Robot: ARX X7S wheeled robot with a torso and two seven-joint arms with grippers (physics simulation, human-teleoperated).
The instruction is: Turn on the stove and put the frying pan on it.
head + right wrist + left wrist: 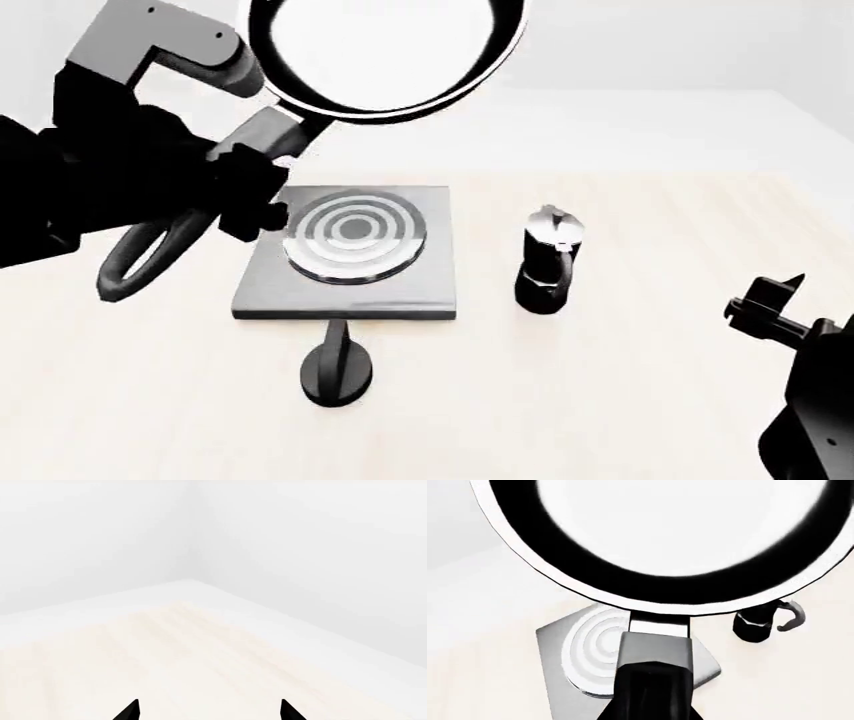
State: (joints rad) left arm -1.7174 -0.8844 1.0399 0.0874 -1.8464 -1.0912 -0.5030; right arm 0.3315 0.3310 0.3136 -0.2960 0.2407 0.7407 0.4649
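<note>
A: Right, notes. Left tool (254,195) clamped on the handle of the frying pan (387,55), pan held aloft. From the head view the pan sits beyond the stove (350,250) and well above it, apart from it, pale inside facing the camera.

B: Long axis?

A: Handle runs from the pan body back and down toward the left tool, so the axis crosses the stove's far-left corner. In the left wrist view the burner (594,650) shows under the handle (650,680) and the pan's rim, so the pan body overhangs past the burner, not over it. My judgement: the coming move turns on drawing the pan back toward the robot and lowering it until it centres on the rings.

B: Which arm is nearer?

A: Left, plainly; it has the pan. Right tool (210,711) hangs well to the right of the stove, beyond the moka pot (547,260), fingers apart, nothing between them.

B: Knob?

A: Knob (336,368) stands on the counter (641,390) just in front of the stove, nearer the robot. Cannot tell from these views whether it has been turned.

B: Any writing, brands?

A: None readable on pan, stove, or pot.
</note>
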